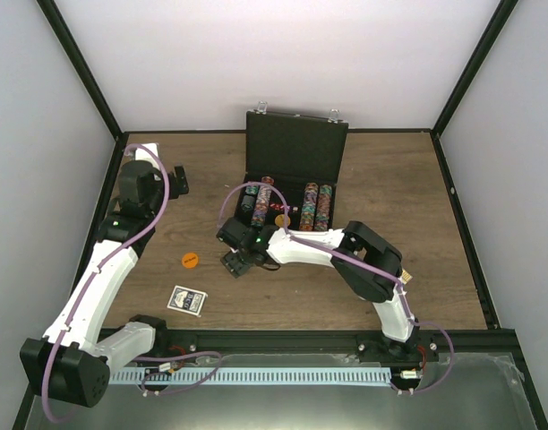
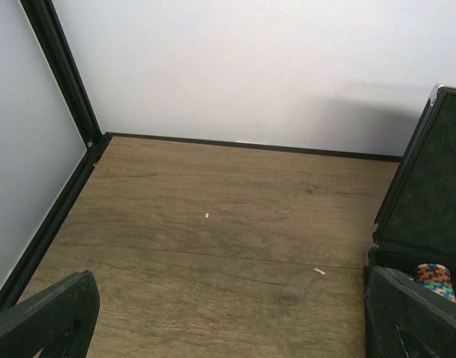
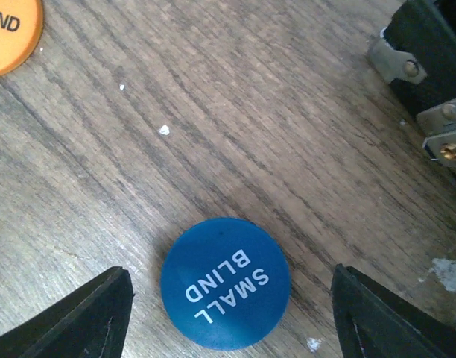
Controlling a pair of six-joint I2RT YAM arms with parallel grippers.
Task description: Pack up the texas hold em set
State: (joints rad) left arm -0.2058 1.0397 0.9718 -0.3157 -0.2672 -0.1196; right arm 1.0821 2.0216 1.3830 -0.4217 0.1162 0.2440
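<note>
The black case (image 1: 296,148) stands open at the back middle, lid upright, with rows of multicoloured chips (image 1: 317,206) in its tray. My right gripper (image 1: 239,262) is low over the table in front of the case's left corner. It is open, and the blue "SMALL BLIND" disc (image 3: 225,283) lies flat between its fingers (image 3: 86,317), apart from both. An orange disc (image 1: 190,260) lies to the left and also shows in the right wrist view (image 3: 8,30). The blue-backed card deck (image 1: 186,300) lies near the front left. My left gripper (image 1: 177,179) is open and empty. No white disc or dark triangle shows.
The case's metal corner and latch (image 3: 418,71) are close to the right gripper. The left wrist view shows bare wooden table (image 2: 213,224), the back wall, the case lid edge (image 2: 429,179) and some chips (image 2: 437,277) at the right. Black frame posts border the table.
</note>
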